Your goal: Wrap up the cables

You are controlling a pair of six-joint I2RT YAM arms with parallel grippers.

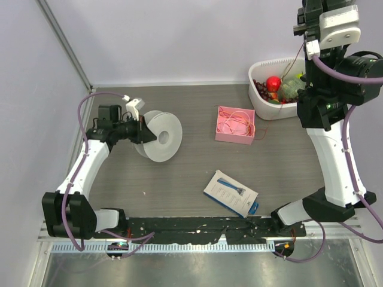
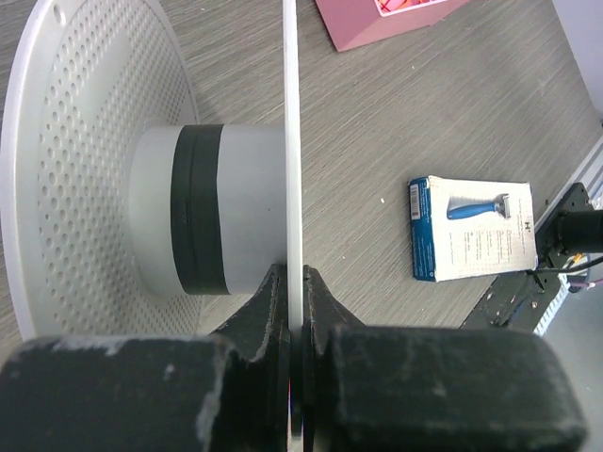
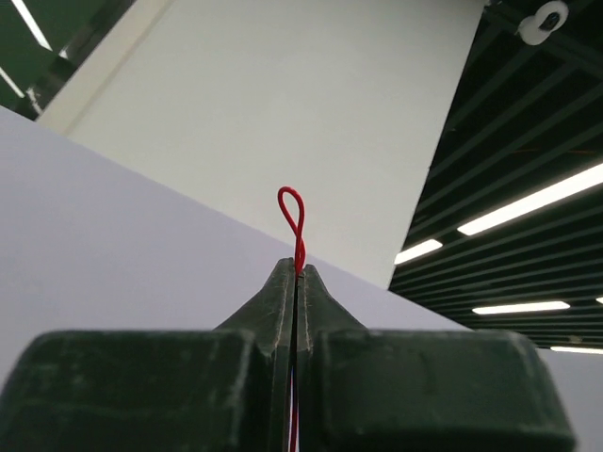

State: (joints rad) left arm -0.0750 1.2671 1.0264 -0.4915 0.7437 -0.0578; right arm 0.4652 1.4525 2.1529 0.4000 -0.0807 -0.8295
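My left gripper (image 2: 294, 282) clamped the flange of the white spool (image 2: 104, 188) near the left edge of the surface (image 1: 179, 179). My right gripper (image 3: 297, 268), high up, pinched the red wire (image 3: 300, 245), whose loops lay in the pink box (image 1: 222, 136). Next, I judged, this end had to go to the spool core.

right end effector (image 3: 297, 273) | pinched closed on red wire (image 3: 294, 212) | small loop above tips

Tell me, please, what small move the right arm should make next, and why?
Probably bring the right gripper down and across toward the hub of the white spool. It is shut on the end loop of the red wire, high above the table, while the left gripper clamps the spool's flange and the hub carries no wire; more wire lies in the pink box.
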